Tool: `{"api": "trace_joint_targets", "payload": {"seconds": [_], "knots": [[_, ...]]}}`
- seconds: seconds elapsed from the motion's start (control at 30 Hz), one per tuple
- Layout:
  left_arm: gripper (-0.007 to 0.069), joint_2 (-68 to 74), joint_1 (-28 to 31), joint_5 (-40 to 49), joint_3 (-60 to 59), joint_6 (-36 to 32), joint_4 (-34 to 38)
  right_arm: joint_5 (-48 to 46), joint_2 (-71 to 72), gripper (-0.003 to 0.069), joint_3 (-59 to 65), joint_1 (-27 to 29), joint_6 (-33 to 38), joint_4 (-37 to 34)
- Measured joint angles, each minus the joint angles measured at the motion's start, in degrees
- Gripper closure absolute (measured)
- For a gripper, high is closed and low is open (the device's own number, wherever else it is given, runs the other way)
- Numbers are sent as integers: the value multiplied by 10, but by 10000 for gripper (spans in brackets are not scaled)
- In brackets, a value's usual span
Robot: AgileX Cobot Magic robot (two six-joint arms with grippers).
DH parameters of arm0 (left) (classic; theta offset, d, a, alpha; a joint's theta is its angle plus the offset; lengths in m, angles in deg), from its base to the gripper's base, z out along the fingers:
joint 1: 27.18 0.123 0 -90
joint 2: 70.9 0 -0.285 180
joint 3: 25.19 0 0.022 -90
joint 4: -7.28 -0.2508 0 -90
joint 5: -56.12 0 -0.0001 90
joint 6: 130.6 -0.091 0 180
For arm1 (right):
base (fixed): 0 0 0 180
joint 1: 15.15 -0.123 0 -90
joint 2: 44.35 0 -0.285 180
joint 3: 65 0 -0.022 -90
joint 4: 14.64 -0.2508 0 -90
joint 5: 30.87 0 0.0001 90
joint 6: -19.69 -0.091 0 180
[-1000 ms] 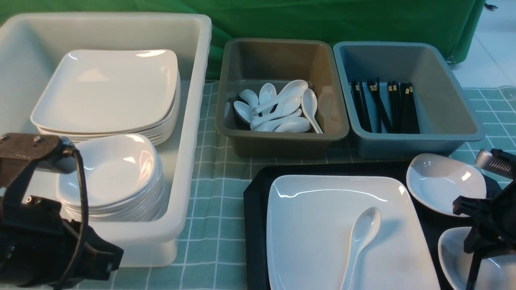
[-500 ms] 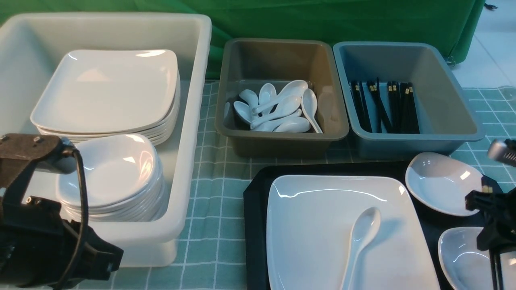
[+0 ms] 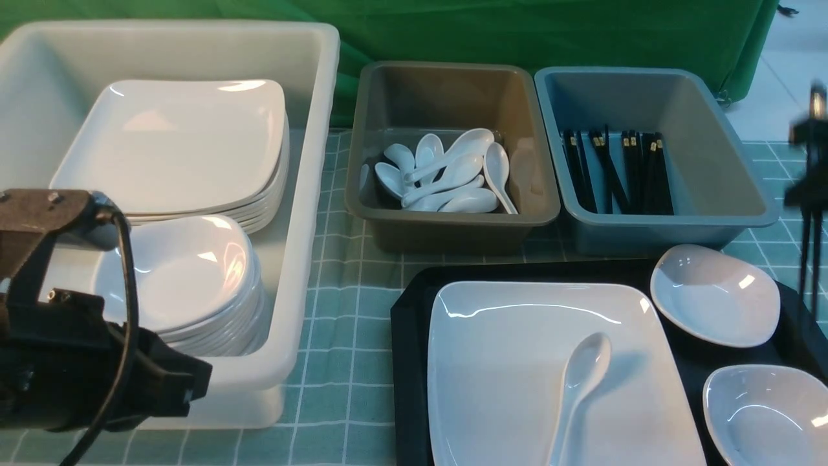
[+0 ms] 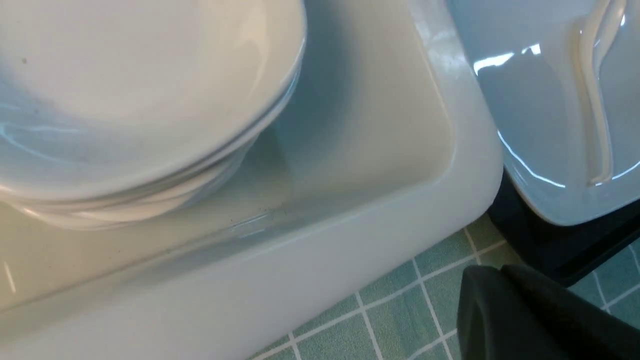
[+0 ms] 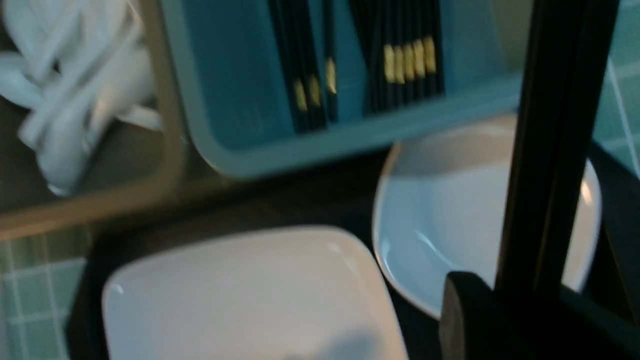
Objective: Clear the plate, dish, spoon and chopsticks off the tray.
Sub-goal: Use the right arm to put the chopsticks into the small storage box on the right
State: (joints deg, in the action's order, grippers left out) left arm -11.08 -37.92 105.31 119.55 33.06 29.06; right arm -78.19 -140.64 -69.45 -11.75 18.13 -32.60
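Observation:
The black tray [image 3: 409, 323] holds the white square plate [image 3: 511, 349], and the spoon [image 3: 582, 378] lies on that plate. Two small white dishes sit on the tray's right side, one farther back [image 3: 715, 294] and one nearer [image 3: 763, 414]. My right gripper [image 3: 810, 184] hangs blurred at the far right edge, beside the blue-grey bin, shut on the chopsticks [image 3: 808, 259], which dangle downward. In the right wrist view the chopsticks [image 5: 555, 150] run up from the gripper [image 5: 530, 305]. My left gripper [image 4: 497, 272] is shut and empty, held well above the table at the white tub's front edge.
The white tub [image 3: 317, 194] on the left holds a stack of plates [image 3: 174, 149] and a stack of dishes [image 3: 187, 278]. A brown bin [image 3: 453, 226] holds several spoons. The blue-grey bin [image 3: 744, 194] holds several chopsticks. A green checked cloth [image 3: 349, 310] covers the table.
My right gripper has lifted with the chopsticks from over the nearer dish, up and back beside the blue-grey bin. The left arm has risen slightly.

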Motion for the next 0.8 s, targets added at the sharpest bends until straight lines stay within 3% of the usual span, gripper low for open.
{"api": "trace_joint_targets", "payload": {"seconds": [0.2,0.47,0.5,0.53,0.67,0.77,0.8], "knots": [[624,0,0,-10,0,-4,0,-7,-172,534,-213,-2,8,-66],[624,0,0,-10,0,-9,0,11,-349,504,-372,-21,-25,-68],[624,0,0,-10,0,-9,0,14,-360,460,-378,-24,-33,-65],[624,0,0,-9,0,-9,1,13,-376,355,-381,-31,-39,-61],[624,0,0,-9,0,-14,16,-28,-382,97,-387,-36,-28,-48],[624,0,-2,-10,0,-22,29,-80,-363,69,-400,-36,-13,-24],[624,0,-7,-12,0,-26,32,-129,-346,129,-410,-36,3,-6]]}}
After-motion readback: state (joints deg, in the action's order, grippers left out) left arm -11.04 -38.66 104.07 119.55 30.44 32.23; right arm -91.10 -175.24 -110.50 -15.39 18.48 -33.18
